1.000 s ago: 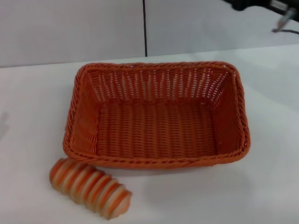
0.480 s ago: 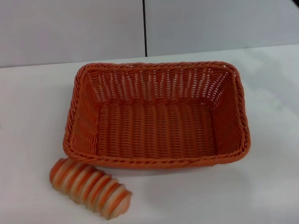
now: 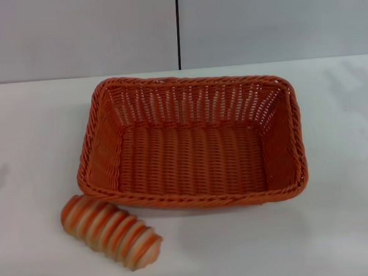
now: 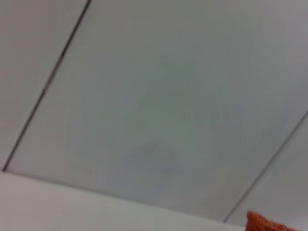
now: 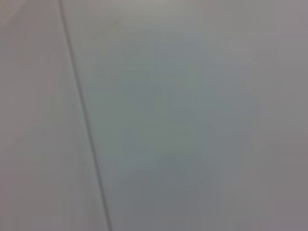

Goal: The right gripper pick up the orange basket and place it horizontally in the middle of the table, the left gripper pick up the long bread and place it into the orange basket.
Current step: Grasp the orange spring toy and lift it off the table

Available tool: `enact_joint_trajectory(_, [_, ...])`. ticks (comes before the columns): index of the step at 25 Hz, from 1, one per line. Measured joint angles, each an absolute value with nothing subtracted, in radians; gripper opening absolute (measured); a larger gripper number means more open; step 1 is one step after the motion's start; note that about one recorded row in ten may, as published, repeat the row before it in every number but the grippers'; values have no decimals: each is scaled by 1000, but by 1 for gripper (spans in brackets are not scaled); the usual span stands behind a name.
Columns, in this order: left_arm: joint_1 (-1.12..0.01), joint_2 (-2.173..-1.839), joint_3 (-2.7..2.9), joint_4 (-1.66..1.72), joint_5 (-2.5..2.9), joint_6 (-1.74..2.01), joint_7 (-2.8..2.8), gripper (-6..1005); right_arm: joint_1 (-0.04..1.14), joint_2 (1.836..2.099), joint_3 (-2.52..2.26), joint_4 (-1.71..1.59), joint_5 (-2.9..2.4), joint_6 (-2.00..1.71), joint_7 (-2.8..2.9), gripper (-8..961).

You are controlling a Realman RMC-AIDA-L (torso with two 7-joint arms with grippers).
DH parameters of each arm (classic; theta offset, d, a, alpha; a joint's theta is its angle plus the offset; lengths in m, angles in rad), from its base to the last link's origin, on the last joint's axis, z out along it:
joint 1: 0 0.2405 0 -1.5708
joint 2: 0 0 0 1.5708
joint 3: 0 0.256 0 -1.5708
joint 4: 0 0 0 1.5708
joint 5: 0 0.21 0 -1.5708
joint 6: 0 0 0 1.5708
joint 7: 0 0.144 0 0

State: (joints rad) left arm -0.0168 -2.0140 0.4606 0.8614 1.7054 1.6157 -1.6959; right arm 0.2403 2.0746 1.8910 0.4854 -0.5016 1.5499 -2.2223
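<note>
— Basket (image 3: pixel 190 141)?
— Lying lengthwise mid-table (image 3: pixel 339 228), open side up, nothing inside. One corner also caught in the left wrist view.
— Bread (image 3: pixel 111 231)?
— Flat on the table, just beside the basket's near left corner, angled, outside it.
— Grippers?
— Neither in view, left or right; open or closed, cannot tell.

White table (image 3: pixel 339 228), orange basket (image 3: pixel 193 194) resting mid-table, long bread (image 3: pixel 111 231) lying just beside its near-left corner

Behind everything you had a plain grey wall (image 3: pixel 77 32), split by one thin dark vertical seam (image 3: pixel 178 29).
</note>
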Motion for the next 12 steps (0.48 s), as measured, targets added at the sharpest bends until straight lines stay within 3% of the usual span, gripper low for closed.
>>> enact_joint_trajectory(8, [-39,-2020,460,961,1805,1676,-1758,734,226,2072,1957,425,-495,1590,-2224,551])
enact_joint_trajectory(12, [-56,-2006,464,975,1832,1709,-1754,732,201,2072,1979,414,-495,1595,-2226,551])
